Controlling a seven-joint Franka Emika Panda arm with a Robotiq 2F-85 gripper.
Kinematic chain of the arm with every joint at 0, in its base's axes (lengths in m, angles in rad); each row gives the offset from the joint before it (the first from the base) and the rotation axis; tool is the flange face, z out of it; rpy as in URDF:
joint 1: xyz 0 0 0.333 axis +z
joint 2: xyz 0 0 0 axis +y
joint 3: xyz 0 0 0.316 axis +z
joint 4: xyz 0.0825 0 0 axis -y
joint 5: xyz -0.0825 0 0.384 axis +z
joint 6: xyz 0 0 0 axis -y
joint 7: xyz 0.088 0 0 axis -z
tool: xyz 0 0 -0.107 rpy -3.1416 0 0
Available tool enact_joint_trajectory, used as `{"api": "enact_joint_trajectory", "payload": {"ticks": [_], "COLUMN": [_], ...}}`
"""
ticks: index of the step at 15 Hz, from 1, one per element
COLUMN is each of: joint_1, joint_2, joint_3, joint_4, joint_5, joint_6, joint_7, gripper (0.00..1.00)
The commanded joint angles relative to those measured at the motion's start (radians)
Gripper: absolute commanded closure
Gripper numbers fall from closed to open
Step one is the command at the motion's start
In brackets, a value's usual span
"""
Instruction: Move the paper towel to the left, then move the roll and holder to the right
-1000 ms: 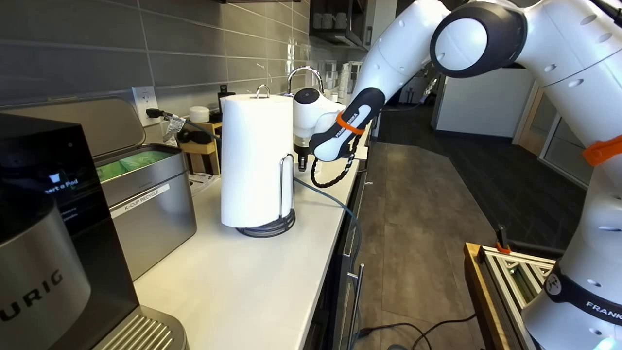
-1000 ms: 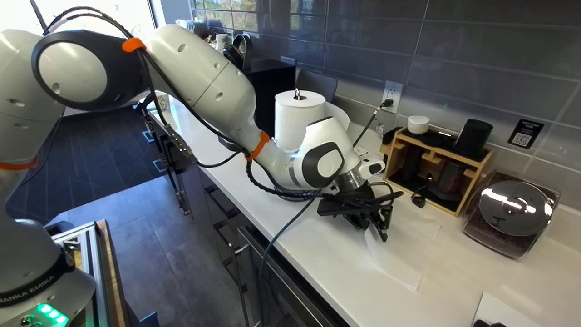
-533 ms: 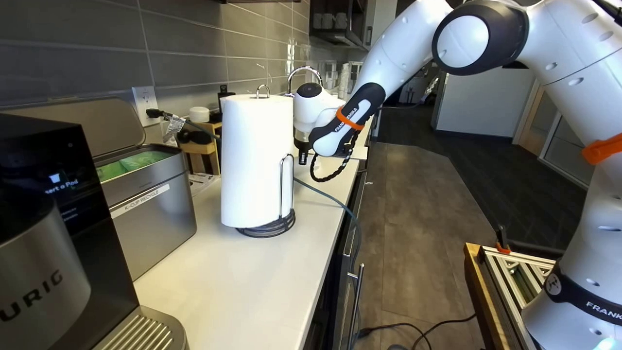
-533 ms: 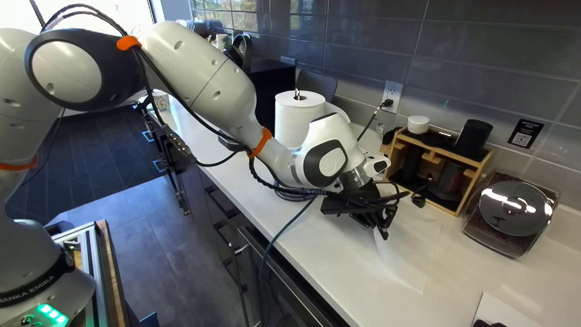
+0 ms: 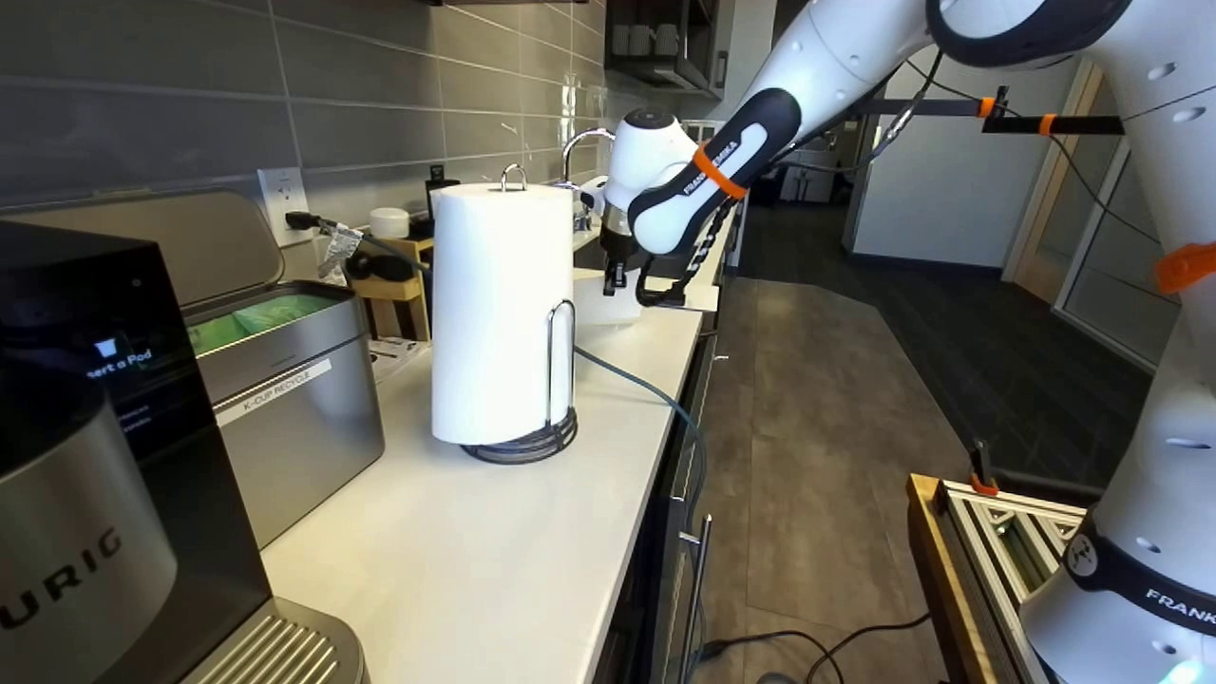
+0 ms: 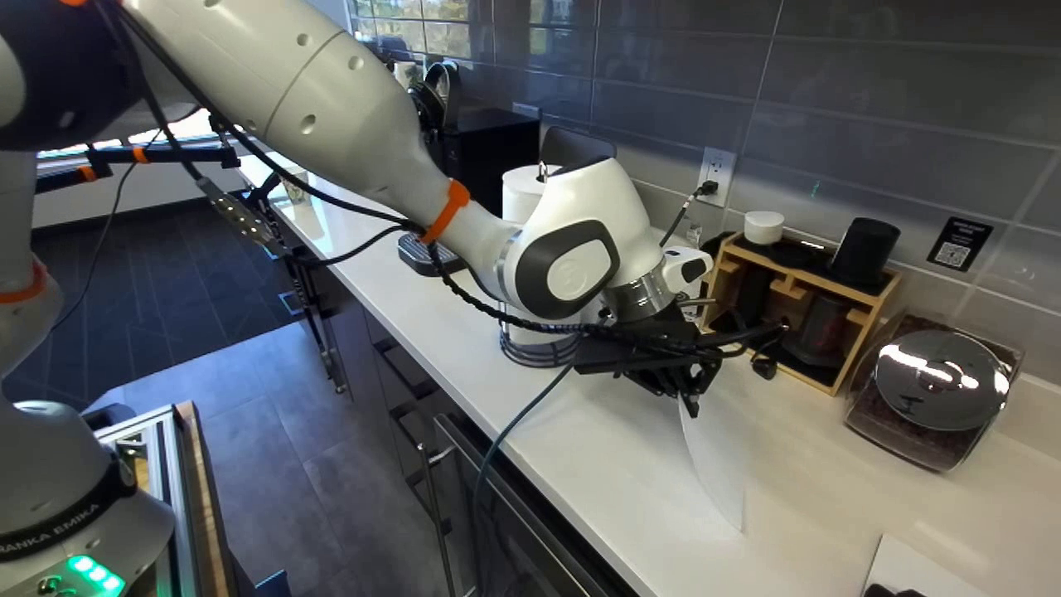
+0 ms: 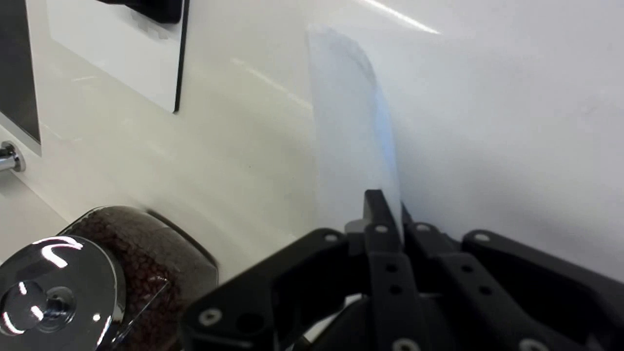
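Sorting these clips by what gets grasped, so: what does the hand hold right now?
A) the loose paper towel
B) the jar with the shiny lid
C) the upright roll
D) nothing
A: in the wrist view the paper towel is pinched between the tips of the hand, and an exterior view shows it hanging from there.

"K-CUP RECYCLE" on label (image 5: 274, 391) of grey bin (image 5: 309, 451); "URIG" on coffee machine (image 5: 161, 475), "sert a Pod" on its screen (image 5: 119, 385); "FRANKA EMIKA" on robot arm (image 5: 836, 62), cut off on base (image 6: 83, 477); wall sign (image 6: 960, 244) too small
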Motion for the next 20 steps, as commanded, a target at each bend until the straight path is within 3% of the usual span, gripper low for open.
{"api": "enact_joint_trajectory", "payload": {"ticks": [1, 5, 8, 9, 10, 12, 16, 20], "joint_1": [-0.129, -0.31, -0.382, -0.376, -0.218, -0.166, -0.123, -0.022], "joint_2": [-0.192, -0.357, -0.458, -0.478, -0.403, -0.426, -0.413, -0.553], "joint_3": [0.126, 0.329, 0.408, 0.397, 0.249, 0.192, 0.154, 0.087], "joint_4": [-0.204, -0.384, -0.476, -0.489, -0.406, -0.419, -0.412, -0.583], "joint_5": [0.11, 0.236, 0.409, 0.459, 0.386, 0.396, 0.398, 0.441], "joint_6": [0.011, 0.02, 0.019, 0.007, 0.001, 0.001, 0.0, 0.005], "joint_7": [-0.262, -0.542, -0.749, -0.801, -0.696, -0.712, -0.711, -0.939], "gripper": [1.0, 1.0, 1.0, 1.0, 1.0, 0.99, 1.0, 1.0]}}
